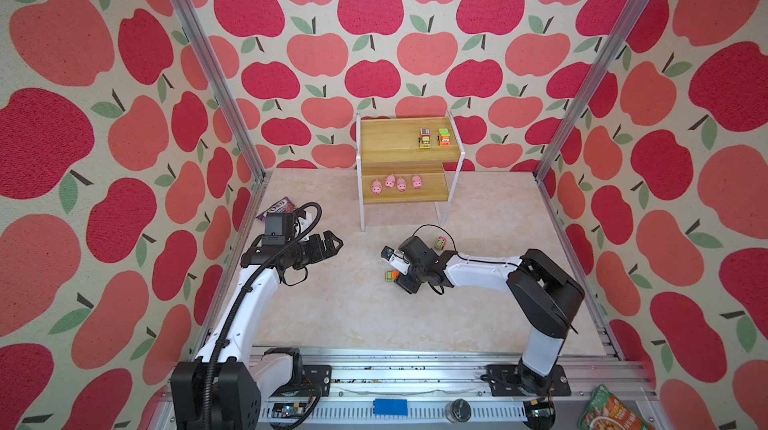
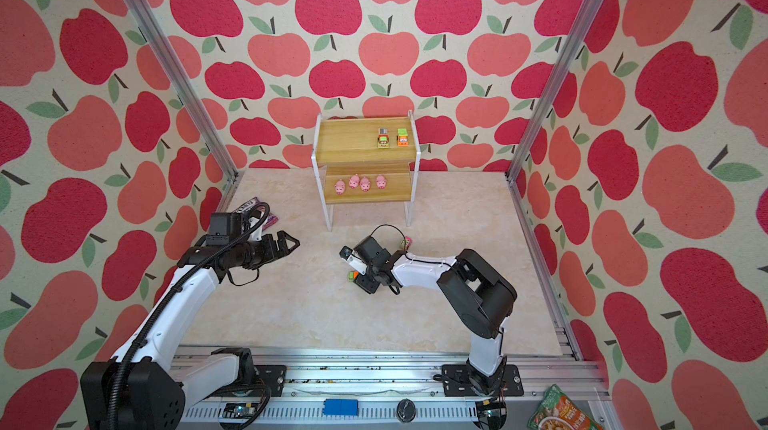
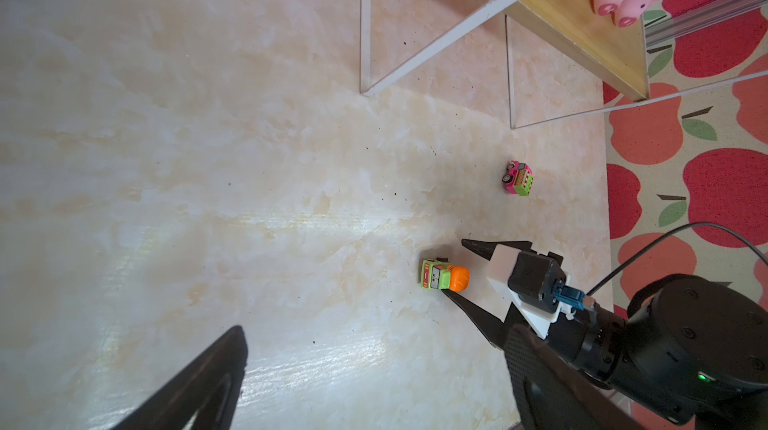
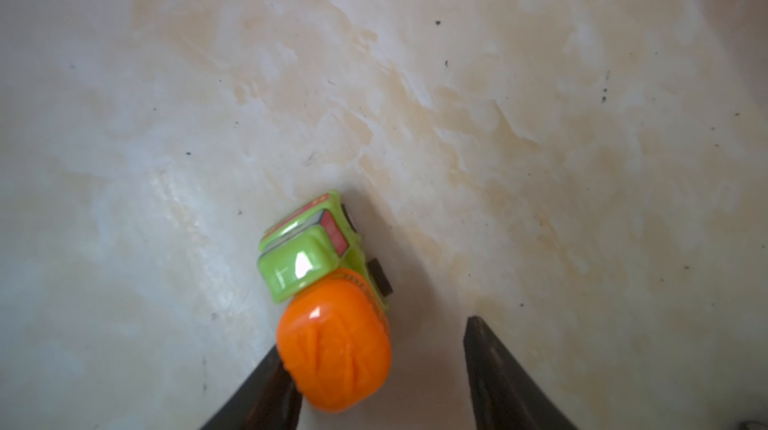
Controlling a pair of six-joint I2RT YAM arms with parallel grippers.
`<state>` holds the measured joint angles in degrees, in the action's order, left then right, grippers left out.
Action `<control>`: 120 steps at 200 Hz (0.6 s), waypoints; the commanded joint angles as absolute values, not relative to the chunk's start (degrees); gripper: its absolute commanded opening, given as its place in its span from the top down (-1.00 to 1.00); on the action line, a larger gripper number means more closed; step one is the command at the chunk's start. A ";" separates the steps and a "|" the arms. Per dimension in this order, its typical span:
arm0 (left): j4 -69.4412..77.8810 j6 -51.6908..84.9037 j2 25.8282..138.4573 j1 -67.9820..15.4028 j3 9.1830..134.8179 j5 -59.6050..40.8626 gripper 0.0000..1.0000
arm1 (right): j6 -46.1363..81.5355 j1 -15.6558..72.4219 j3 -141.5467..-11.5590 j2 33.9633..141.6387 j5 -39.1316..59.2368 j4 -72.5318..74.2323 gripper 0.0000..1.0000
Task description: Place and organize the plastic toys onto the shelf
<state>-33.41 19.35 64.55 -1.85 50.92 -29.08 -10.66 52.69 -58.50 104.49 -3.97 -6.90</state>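
Note:
A green toy vehicle with an orange drum [image 1: 390, 275] [image 4: 328, 303] lies on the table between the fingers of my right gripper [image 1: 390, 268] [image 4: 374, 334]. That gripper is open: one finger touches the orange drum and the other stands well apart from it. A pink vehicle [image 1: 440, 243] [image 3: 519, 177] sits on the table behind the right wrist. The shelf [image 1: 390, 141] [image 2: 349, 141] stands at the back. Two vehicles [image 1: 434, 138] are on its upper board and several pink pigs [image 1: 395, 183] on the lower one. My left gripper [image 1: 332, 246] [image 3: 376, 330] hovers open and empty to the left.
A purple candy bag [image 1: 276, 207] lies by the left wall, partly behind the left wrist. The shelf's thin white legs [image 3: 365, 33] stand on the marble-look table. A snack packet [image 1: 611, 411] lies outside the work area at the front right.

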 commanded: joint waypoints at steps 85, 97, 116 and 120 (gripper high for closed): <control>-30.29 13.73 62.60 -14.79 49.04 -22.91 -0.98 | -7.70 47.79 -58.18 102.55 -2.90 -4.67 -0.26; -28.59 12.56 62.53 -18.01 47.94 -22.48 -0.98 | -6.40 47.14 -56.86 99.97 -3.28 -3.46 -0.28; -25.39 11.47 61.29 -22.96 46.32 -20.78 -0.98 | -4.87 46.10 -55.46 96.31 -4.29 -3.21 -0.29; -24.66 11.43 61.14 -23.87 45.95 -20.40 -0.98 | -4.48 45.91 -54.96 95.35 -3.97 -2.83 -0.29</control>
